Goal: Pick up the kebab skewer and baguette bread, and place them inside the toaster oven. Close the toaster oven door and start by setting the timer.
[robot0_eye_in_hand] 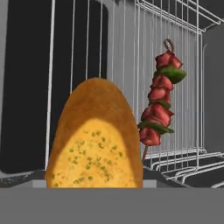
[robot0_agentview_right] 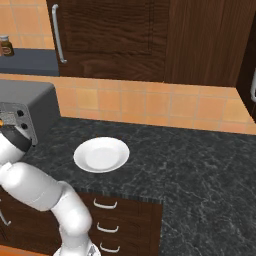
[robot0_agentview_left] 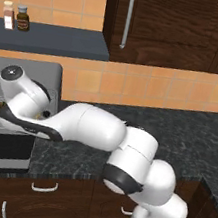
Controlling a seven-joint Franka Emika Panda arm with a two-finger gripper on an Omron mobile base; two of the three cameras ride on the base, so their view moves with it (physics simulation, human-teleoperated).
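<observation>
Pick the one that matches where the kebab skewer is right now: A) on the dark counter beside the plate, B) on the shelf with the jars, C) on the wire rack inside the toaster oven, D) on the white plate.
C: in the hand view the kebab skewer lies on the toaster oven's wire rack, beside the bread; the white plate holds nothing.

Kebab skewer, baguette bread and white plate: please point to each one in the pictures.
kebab skewer [robot0_eye_in_hand: 159, 107]: hand view, on a red meat chunk halfway along the stick.
baguette bread [robot0_eye_in_hand: 94, 144]: hand view, on its golden face.
white plate [robot0_agentview_right: 101, 154]: right base view, on its bare centre.
</observation>
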